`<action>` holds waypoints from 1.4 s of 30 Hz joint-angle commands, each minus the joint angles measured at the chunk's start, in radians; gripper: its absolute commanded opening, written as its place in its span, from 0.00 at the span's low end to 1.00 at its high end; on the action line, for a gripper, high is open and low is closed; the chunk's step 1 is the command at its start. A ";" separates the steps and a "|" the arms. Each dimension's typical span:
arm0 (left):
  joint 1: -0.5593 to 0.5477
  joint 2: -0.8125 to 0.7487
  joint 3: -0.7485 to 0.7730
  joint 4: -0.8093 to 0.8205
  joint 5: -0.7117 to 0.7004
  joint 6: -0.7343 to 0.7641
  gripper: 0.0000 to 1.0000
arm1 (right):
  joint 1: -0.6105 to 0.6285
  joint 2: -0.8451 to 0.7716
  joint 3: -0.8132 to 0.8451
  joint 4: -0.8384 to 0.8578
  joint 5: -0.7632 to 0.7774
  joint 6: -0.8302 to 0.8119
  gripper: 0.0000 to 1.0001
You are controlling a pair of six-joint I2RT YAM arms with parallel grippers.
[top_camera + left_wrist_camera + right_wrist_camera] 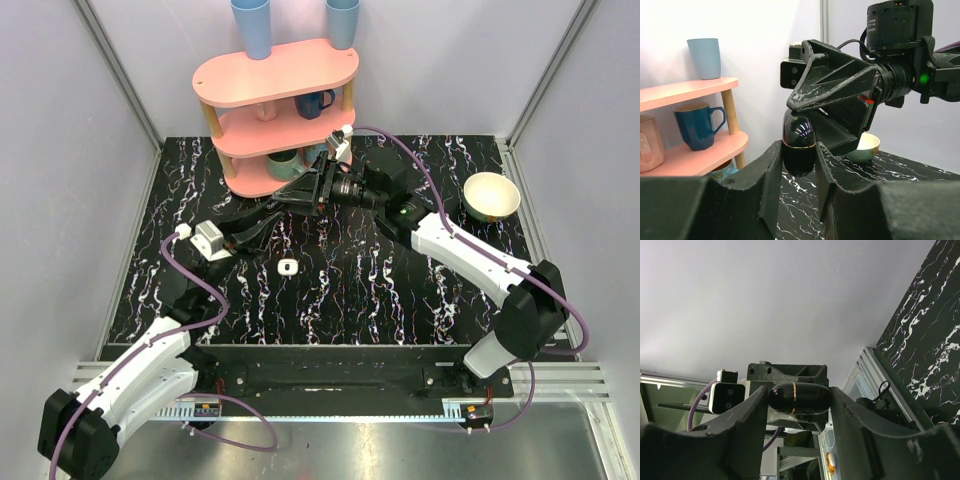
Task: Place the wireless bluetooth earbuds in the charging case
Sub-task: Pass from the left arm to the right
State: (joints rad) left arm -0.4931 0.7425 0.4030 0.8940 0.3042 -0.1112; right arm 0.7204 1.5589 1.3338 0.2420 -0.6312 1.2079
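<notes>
The charging case (799, 142) is a glossy black capsule with a thin gold ring. My left gripper (799, 162) is shut on its lower half and holds it upright above the table. My right gripper (799, 405) spans the case (799, 397) end to end, with a finger touching each end. In the top view the two grippers, left (266, 218) and right (292, 194), meet in front of the shelf and hide the case. A small bright white earbud piece (288, 267) lies on the black marble table, just in front of my left gripper.
A pink three-tier shelf (275, 75) stands at the back, with a dark blue mug (696, 125), other mugs and two light blue cups (251, 25). A cream bowl (491, 195) sits at the back right. White walls close in the sides.
</notes>
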 commanded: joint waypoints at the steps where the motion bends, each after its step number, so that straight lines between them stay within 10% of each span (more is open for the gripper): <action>1: -0.005 0.006 0.016 0.054 -0.028 0.015 0.00 | 0.011 0.006 0.051 0.045 -0.045 0.009 0.53; 30: -0.005 0.032 0.033 0.039 -0.004 -0.025 0.39 | 0.011 0.027 0.062 0.049 -0.079 0.016 0.39; 42: -0.005 0.023 0.030 0.034 -0.016 -0.027 0.40 | 0.011 0.018 0.053 0.066 -0.067 0.018 0.38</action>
State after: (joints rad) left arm -0.4965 0.7761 0.4038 0.8822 0.2905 -0.1322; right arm 0.7231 1.5871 1.3525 0.2508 -0.6758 1.2148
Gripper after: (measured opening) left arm 0.405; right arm 0.535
